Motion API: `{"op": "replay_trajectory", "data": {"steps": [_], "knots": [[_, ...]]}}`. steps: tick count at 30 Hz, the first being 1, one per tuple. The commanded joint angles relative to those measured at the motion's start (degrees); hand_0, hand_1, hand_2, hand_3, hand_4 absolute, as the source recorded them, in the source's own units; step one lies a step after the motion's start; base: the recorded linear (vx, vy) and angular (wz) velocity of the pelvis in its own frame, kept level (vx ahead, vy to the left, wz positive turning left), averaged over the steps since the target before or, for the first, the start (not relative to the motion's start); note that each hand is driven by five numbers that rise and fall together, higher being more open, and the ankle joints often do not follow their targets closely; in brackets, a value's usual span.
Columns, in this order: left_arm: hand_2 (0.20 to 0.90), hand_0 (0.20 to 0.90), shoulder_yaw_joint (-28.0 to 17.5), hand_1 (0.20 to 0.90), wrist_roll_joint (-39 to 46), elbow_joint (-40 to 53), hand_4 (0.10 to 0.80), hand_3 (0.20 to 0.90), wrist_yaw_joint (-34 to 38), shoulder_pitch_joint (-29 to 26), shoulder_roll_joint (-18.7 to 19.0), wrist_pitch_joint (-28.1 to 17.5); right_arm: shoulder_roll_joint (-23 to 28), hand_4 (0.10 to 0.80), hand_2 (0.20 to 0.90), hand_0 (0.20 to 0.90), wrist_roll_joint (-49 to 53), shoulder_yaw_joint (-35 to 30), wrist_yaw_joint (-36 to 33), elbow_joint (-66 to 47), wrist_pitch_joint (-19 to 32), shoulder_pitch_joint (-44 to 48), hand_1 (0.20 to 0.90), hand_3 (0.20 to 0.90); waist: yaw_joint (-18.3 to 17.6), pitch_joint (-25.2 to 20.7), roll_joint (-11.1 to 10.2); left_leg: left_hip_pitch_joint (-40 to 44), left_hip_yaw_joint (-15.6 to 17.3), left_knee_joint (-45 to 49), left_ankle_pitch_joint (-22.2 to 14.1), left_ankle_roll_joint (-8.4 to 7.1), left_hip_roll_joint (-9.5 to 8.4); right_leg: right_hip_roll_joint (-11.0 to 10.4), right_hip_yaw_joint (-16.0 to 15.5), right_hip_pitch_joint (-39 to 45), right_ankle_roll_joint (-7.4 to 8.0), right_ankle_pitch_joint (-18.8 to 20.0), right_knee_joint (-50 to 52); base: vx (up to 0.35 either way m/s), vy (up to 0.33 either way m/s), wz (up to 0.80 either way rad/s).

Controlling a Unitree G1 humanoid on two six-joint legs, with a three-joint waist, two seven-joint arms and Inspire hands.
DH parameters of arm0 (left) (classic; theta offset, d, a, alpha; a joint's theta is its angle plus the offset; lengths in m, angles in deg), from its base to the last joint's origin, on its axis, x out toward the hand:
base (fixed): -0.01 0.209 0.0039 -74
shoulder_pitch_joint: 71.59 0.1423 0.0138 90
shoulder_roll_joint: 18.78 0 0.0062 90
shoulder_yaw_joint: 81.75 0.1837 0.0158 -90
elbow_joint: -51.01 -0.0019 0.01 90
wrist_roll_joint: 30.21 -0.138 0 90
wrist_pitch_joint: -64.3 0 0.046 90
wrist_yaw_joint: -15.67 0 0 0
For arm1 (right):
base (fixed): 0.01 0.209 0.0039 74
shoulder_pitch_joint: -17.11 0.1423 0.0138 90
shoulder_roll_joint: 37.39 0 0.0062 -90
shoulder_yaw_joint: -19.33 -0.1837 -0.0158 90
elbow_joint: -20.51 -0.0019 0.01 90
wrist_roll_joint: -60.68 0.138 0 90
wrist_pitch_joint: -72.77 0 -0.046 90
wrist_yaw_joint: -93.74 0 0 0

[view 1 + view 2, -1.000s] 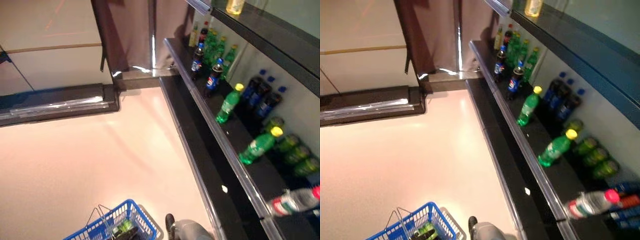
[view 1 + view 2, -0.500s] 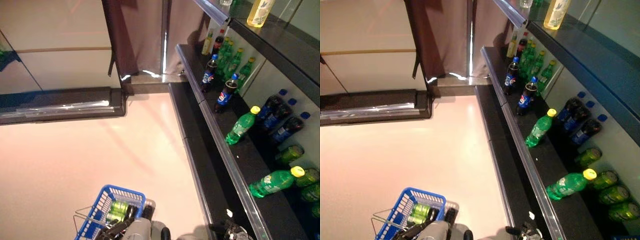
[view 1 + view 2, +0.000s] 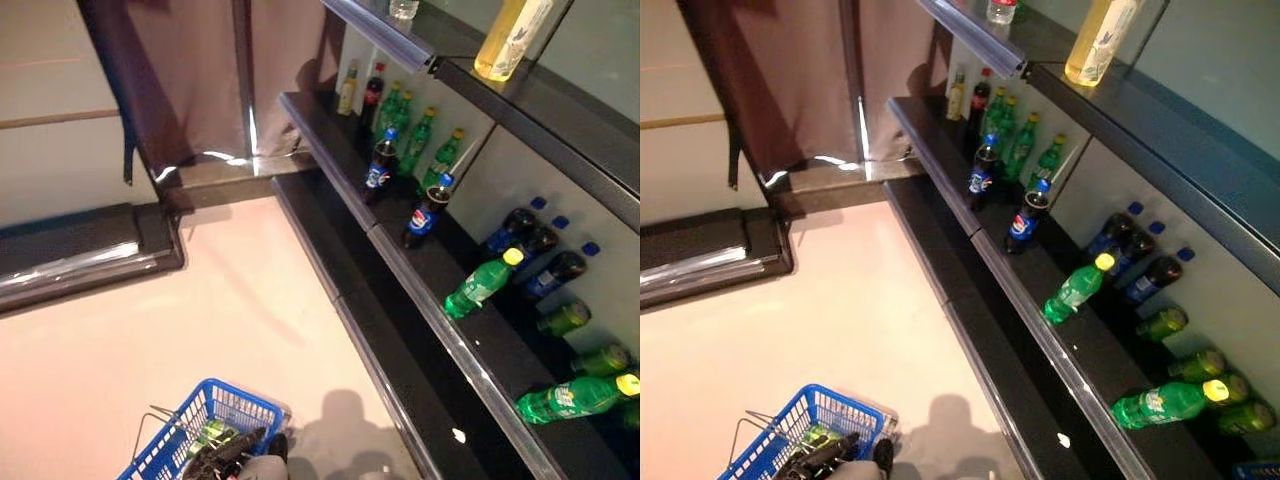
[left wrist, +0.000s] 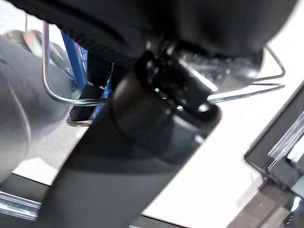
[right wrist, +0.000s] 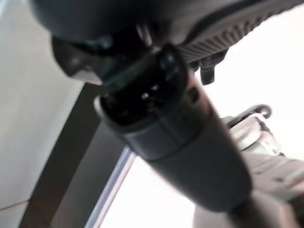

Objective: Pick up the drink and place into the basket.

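Left hand (image 3: 232, 459) now over basket (image 3: 215, 405)

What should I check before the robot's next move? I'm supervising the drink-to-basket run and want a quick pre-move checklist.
1. Blue basket within view, held off the floor by the left hand: ok.
2. Basket already holds green drinks: ok.
3. Left hand's grip on the wire handle: ok.
4. Right hand holding a drink: cannot tell, not seen in the eye views.
5. Drinks left on the shelf, such as the tilted green bottle: ok.
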Motion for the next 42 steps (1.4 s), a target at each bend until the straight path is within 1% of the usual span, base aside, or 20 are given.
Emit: {"op": "replay_trajectory", "data": {"steps": [1, 4, 7, 10, 11, 13, 14, 16, 17, 18, 20, 23, 24, 26, 28, 31, 33, 35, 38, 42], "knots": [[0.3, 0.3, 1.2, 0.3, -0.8, 5.5, 0.1, 0.2, -4.5, -2.9, -0.4, -4.7, 3.1, 0.8, 0.9, 0.9, 1.8, 2.2, -0.5, -0.9, 0.5, 1.2, 0.9, 0.9, 0.4, -3.0, 3.0, -4.6, -5.0, 5.5, -3.1, -2.71, 1.51, 1.8, -3.8, 0.8, 1.61, 9.9, -7.8, 0.158, 0.067, -0.59], [0.3, 0.3, 1.6, 0.3, -2.6, 3.2, 0.1, 0.2, -4.1, -3.8, -1.0, -4.1, 2.6, 0.8, 0.9, 0.9, 5.9, 2.0, -1.3, 0.0, 0.5, 1.1, 0.9, 0.9, -1.7, -3.1, 3.1, -3.0, -5.0, 4.9, -3.5, -2.59, -0.13, 5.0, -0.8, -0.3, -0.41, 10.4, -12.8, 0.202, 0.053, -0.21], [0.3, 0.3, 2.2, 0.3, -3.8, 1.4, 0.1, 0.2, -3.7, -4.2, -2.3, -4.7, 2.7, 0.8, 0.9, 0.9, 6.9, 0.8, -0.9, 1.1, 1.0, 0.8, 0.9, 0.9, -3.6, -2.8, 3.2, -1.2, -1.1, 5.0, -4.1, -3.8, -0.12, 5.4, -3.5, -0.3, -1.64, 11.7, -19.4, 0.203, 0.053, 0.02], [0.3, 0.3, 1.6, 0.3, -3.0, 2.2, 0.1, 0.2, -3.0, -3.8, -3.4, -5.6, 3.0, 0.8, 0.9, 0.9, 5.2, 0.3, -0.4, 1.4, 1.4, 1.1, 0.9, 0.9, -4.3, -2.2, 3.5, -1.7, 1.0, 8.6, -5.7, -4.0, 0.1, 4.7, -4.0, -0.9, -2.36, 11.1, -17.7, 0.086, 0.017, -0.28], [0.3, 0.3, 1.8, 0.3, -3.7, 1.7, 0.1, 0.2, -3.0, -4.1, -3.8, -6.2, 3.0, 0.8, 0.9, 0.9, 5.3, -0.3, -0.1, 1.9, 1.2, 1.4, 0.9, 0.9, -4.9, -2.5, 3.1, -2.2, 1.1, 12.0, -7.5, -3.7, -0.45, 4.3, -2.7, -0.7, -2.97, 11.5, -18.8, 0.124, -0.052, -0.1], [0.3, 0.3, 1.7, 0.3, -5.8, 1.7, 0.1, 0.2, -3.4, -3.9, -4.1, -7.2, 3.2, 0.8, 0.9, 0.9, 3.6, -0.2, -1.3, 1.9, 1.0, 1.6, 0.9, 0.9, -4.9, -2.6, 2.0, -3.6, 1.9, 19.8, -6.0, -4.8, -0.24, 3.0, -3.9, 0.1, -3.49, 12.4, -20.2, 0.133, -0.083, -0.11], [0.3, 0.3, 1.8, 0.3, -7.5, 1.8, 0.1, 0.2, -3.9, -3.7, -4.2, -7.7, 3.8, 0.8, 0.9, 0.9, 2.6, 0.2, -1.5, 1.4, 1.1, 1.4, 0.9, 0.9, -5.0, -2.1, 1.3, -6.8, 0.2, 30.2, -5.1, -5.47, -0.17, 2.5, -3.5, 0.6, -4.35, 12.7, -20.4, 0.093, -0.08, -0.03], [0.3, 0.3, 1.8, 0.3, -7.2, 1.4, 0.1, 0.2, -4.1, -3.6, -4.1, -7.7, 4.4, 0.8, 0.9, 0.9, 2.7, 0.7, -1.3, 1.1, 1.2, 1.2, 0.9, 0.9, -5.0, -1.7, 1.1, -10.4, -1.1, 37.6, -4.4, -5.79, -0.64, 2.4, -2.9, 0.4, -4.93, 12.8, -19.9, 0.114, -0.039, -0.02], [0.3, 0.3, 1.7, 0.3, -6.9, 1.3, 0.1, 0.2, -4.0, -3.6, -4.1, -7.7, 4.5, 0.8, 0.9, 0.9, 2.4, 0.8, -1.3, 1.1, 1.2, 1.2, 0.9, 0.9, -5.0, -1.8, 1.0, -11.1, -1.6, 37.6, -4.0, -5.85, -0.9, 2.3, -2.8, 0.1, -4.95, 12.8, -19.7, 0.187, 0.059, -0.06], [0.3, 0.3, 1.1, 0.3, -5.3, 1.1, 0.1, 0.2, -3.1, -3.4, -4.1, -7.2, 4.9, 0.8, 0.9, 0.9, 1.5, 0.8, -1.4, 1.1, 1.1, 1.2, 0.9, 0.9, -4.5, -1.6, 1.5, -11.9, -3.8, 35.0, -3.2, -5.96, -0.71, 2.9, -1.8, 0.0, -4.79, 12.4, -19.0, 0.296, 0.189, -0.27], [0.3, 0.3, 0.2, 0.3, -2.3, -0.4, 0.1, 0.2, -3.7, -2.3, -3.5, -7.2, 5.7, 0.8, 0.9, 0.9, 2.5, 1.0, -0.4, 2.6, 0.7, 2.3, 0.9, 0.9, -2.9, -1.0, 3.4, -10.5, -9.1, 17.3, 0.6, -6.55, 4.59, 5.4, 1.8, 1.2, -4.01, 10.0, -18.8, 0.415, 0.284, -0.49], [0.3, 0.3, -0.5, 0.3, -2.7, -1.0, 0.1, 0.2, -4.2, -1.0, -3.6, -7.6, 6.1, 0.8, 0.9, 0.9, 2.6, 1.1, 0.1, 3.2, -0.2, 3.4, 0.9, 0.9, -1.1, -0.4, 4.1, -10.4, -14.1, 7.0, 4.1, -8.18, 8.89, 6.0, 4.4, 2.6, -3.48, 8.7, -19.3, 0.347, 0.206, -0.6], [0.3, 0.3, -0.8, 0.3, -2.7, -1.1, 0.1, 0.2, -4.0, -0.3, -3.8, -7.7, 6.1, 0.8, 0.9, 0.9, 2.8, 1.1, 0.2, 3.3, -0.3, 3.4, 0.9, 0.9, 0.0, 0.0, 4.4, -11.0, -17.1, 3.2, 6.6, -9.21, 10.57, 6.3, 5.9, 3.5, -3.19, 8.0, -19.3, 0.371, 0.216, -0.48], [0.3, 0.3, -1.9, 0.3, -3.9, -1.1, 0.1, 0.2, -2.9, 0.0, -4.7, -7.7, 5.8, 0.8, 0.9, 0.9, 3.2, 0.5, 0.5, 3.1, 0.6, 3.3, 0.9, 0.9, 0.5, 0.9, 4.3, -12.8, -17.3, 5.4, 5.8, -8.85, 10.93, 4.7, 7.6, 4.0, -2.45, 6.7, -18.3, 0.277, 0.305, -0.53], [0.3, 0.3, -1.5, 0.3, -3.7, -1.1, 0.1, 0.2, -2.5, -1.1, -4.7, -6.8, 5.4, 0.8, 0.9, 0.9, 3.9, 0.1, 0.2, 3.1, 1.5, 3.5, 0.9, 0.9, -0.5, 1.0, 4.8, -12.1, -13.9, 5.1, 4.1, -8.99, 11.26, 2.7, 6.1, 3.2, -1.33, 6.5, -17.3, 0.218, 0.365, -0.74], [0.3, 0.3, 0.1, 0.3, -2.7, 0.4, 0.1, 0.2, -3.0, -3.5, -3.6, -6.2, 4.7, 0.8, 0.9, 0.9, 2.7, -1.0, 0.2, 1.9, 3.7, 2.3, 0.9, 0.9, -2.1, 1.4, 4.9, -10.9, -12.0, 7.7, 0.9, -8.51, 8.15, -2.5, 4.4, 1.5, 1.85, 8.7, -16.4, 0.238, 0.374, -0.71], [0.3, 0.3, 0.8, 0.3, -1.4, 1.4, 0.1, 0.2, -2.8, -4.0, -3.2, -6.8, 4.4, 0.8, 0.9, 0.9, 0.7, -1.0, 0.6, 1.1, 4.8, 1.7, 0.9, 0.9, -2.5, 1.5, 4.9, -9.7, -10.5, 7.2, 0.1, -8.16, 7.41, -4.5, 3.5, 0.5, 3.11, 10.3, -16.9, 0.165, 0.222, -0.47], [0.3, 0.3, 0.3, 0.3, 0.1, 3.9, 0.1, 0.2, -2.3, -4.4, -1.8, -6.8, 4.0, 0.8, 0.9, 0.9, -1.4, 0.7, 1.0, -0.6, 6.2, 2.3, 0.9, 0.9, -1.6, 2.2, 4.7, -7.7, -9.1, 6.4, -0.9, -7.84, 6.7, -7.0, -0.5, -2.3, 4.65, 13.7, -18.0, -0.014, 0.096, -0.49], [0.3, 0.3, -0.8, 0.3, -0.2, 5.5, 0.1, 0.2, -2.7, -5.7, 0.2, -7.2, 4.2, 0.8, 0.9, 0.9, -0.1, 3.4, 1.6, -3.1, 7.5, 5.5, 0.9, 0.9, 1.4, 3.8, 4.5, -8.7, -5.4, 7.4, -1.9, -8.15, 7.89, -11.1, -7.7, -3.3, 5.59, 16.4, -19.7, -0.195, -0.026, -0.99], [0.3, 0.3, 0.0, 0.3, -1.3, 7.0, 0.1, 0.2, -0.9, -7.0, 1.6, -5.8, 4.0, 0.8, 0.9, 0.9, -0.7, 7.7, 2.0, -8.3, 7.3, 8.0, 0.9, 0.9, 3.0, 4.0, 3.6, -11.6, -3.0, 9.9, -2.0, -8.92, 9.82, -12.8, -10.5, -2.8, 6.2, 17.1, -21.4, -0.147, -0.15, -0.62]]}}
